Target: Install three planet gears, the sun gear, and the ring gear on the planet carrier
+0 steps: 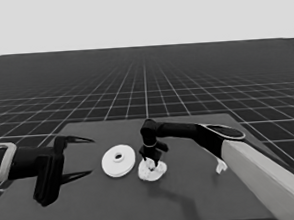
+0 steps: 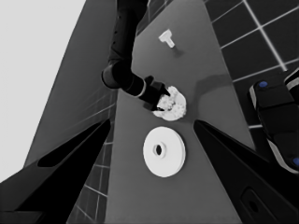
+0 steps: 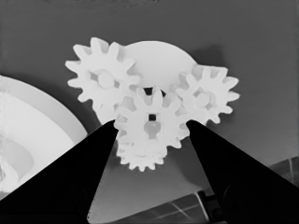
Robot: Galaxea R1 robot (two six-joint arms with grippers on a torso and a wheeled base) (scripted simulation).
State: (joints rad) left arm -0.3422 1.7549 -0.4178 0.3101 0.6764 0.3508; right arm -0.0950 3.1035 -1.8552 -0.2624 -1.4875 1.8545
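Observation:
The smaller round part, the planet carrier [image 1: 158, 172] [image 3: 159, 58], lies at mid-table. Three planet gears [image 3: 103, 79] [image 3: 206, 97] [image 3: 139, 161] sit on it. A fourth gear, the sun gear [image 3: 150, 122], stands in the middle, meshed among them. My right gripper [image 1: 150, 163] [image 3: 150, 125] reaches straight down over it and is shut on this middle gear, one finger against each side. The larger round part, the ring gear [image 1: 118, 161] [image 2: 163, 151], lies flat just left of the carrier. My left gripper [image 1: 80, 158] waits open over the table's left end, holding nothing.
A thin white piece [image 1: 220, 166] [image 2: 167, 38] stands to the right of the carrier, under the right forearm. The ring gear's rim [image 3: 28, 140] is close beside the geared stack [image 2: 172, 103]. Dark machinery with blue lights [image 2: 275, 107] sits past the table's edge.

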